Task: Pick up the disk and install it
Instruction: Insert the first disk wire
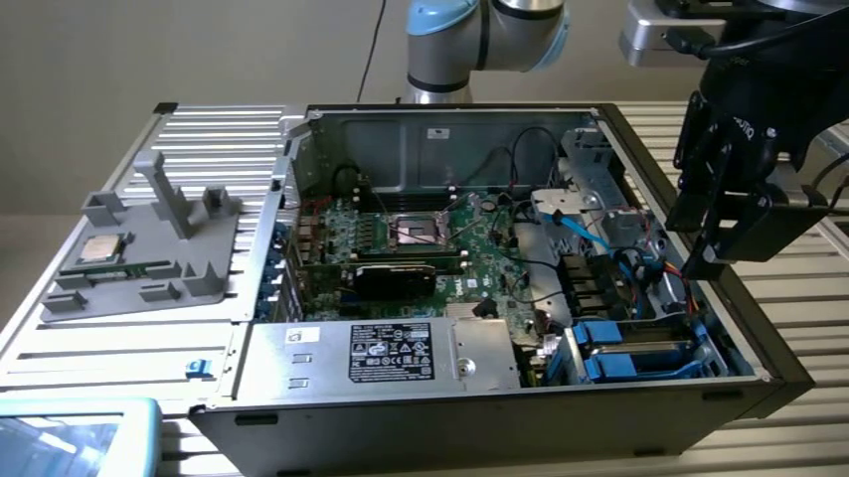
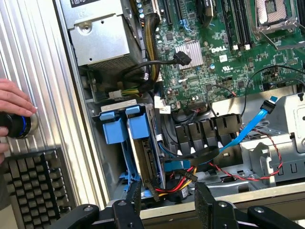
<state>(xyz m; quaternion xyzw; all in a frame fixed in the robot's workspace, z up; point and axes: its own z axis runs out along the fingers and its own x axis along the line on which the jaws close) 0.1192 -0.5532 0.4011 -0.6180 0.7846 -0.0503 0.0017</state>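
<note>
The disk (image 1: 646,347) sits in its blue carrier in the drive bay at the front corner of the open computer case (image 1: 438,407), on the exterior view's right. In the wrist view the disk (image 2: 145,160) stands on edge, blue carrier tabs up, in the bay beside the case wall. My black gripper (image 1: 703,253) hangs above the case's right wall, over the bay and apart from the disk. Both fingers (image 2: 134,202) are spread with nothing between them, so the gripper (image 2: 167,205) is open.
A blue data cable (image 2: 248,129) and red-black wires (image 2: 248,174) run close to the bay. The silver power-supply box (image 1: 385,353) fills the case front. A grey fixture with a CPU chip (image 1: 99,248) lies outside. A person's hand (image 2: 12,102) rests on a black knob by a keyboard (image 2: 33,186).
</note>
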